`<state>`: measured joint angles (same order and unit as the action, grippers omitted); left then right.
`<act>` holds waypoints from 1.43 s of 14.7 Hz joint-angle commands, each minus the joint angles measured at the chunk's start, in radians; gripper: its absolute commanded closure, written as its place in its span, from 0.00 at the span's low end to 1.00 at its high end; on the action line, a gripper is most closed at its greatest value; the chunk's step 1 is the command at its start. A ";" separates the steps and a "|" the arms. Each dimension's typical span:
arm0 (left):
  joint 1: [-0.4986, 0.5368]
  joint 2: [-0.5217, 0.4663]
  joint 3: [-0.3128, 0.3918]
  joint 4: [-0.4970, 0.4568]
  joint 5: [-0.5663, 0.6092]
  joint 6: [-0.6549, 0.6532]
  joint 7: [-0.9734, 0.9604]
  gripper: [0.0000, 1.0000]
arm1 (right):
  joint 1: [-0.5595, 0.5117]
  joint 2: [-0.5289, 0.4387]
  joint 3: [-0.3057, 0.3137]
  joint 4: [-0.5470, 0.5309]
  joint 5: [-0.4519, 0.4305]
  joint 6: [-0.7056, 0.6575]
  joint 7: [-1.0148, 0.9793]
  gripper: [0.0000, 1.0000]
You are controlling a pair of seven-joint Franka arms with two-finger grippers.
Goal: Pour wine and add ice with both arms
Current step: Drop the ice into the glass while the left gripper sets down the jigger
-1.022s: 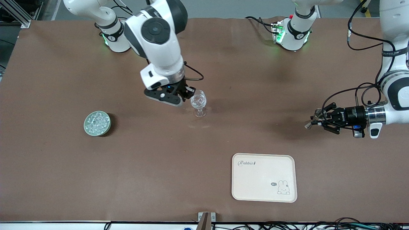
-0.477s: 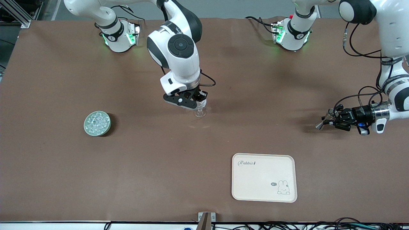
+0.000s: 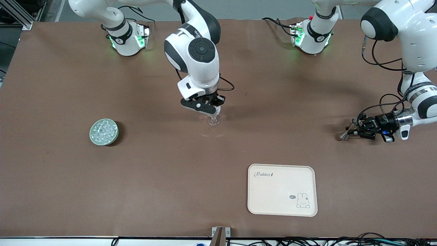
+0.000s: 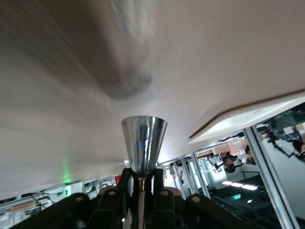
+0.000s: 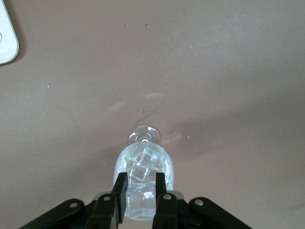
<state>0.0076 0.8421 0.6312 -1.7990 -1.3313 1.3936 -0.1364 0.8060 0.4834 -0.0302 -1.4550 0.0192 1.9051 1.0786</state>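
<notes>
right wrist view shows ice (image 5: 143, 164) now above the glass (image 5: 143, 179), right gripper (image 5: 139, 191) moved over its rim, jaws holding the ice. more ice fills the dish (image 3: 103, 132). left gripper (image 3: 355, 129), clamped on a metal cup (image 4: 143, 145), has drawn back; the ice is not yet released.

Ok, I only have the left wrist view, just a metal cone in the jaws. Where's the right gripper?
Observer: The right gripper is over the wine glass, mid-table.
Operator: Any ice in that glass?
Observer: The right wrist view shows ice between the jaws, above its bowl.
Operator: And where is my own gripper?
Observer: The left gripper hangs low over bare table toward the left arm's end, holding the metal cone.
</notes>
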 commanded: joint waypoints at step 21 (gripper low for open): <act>0.028 0.065 0.136 0.206 0.054 -0.044 -0.054 0.00 | 0.005 0.012 -0.013 -0.019 -0.021 0.012 0.017 0.56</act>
<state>0.0359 0.8994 0.7344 -1.6807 -1.3383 1.3752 -0.1849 0.8111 0.5011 -0.0407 -1.4679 0.0132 1.9123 1.0828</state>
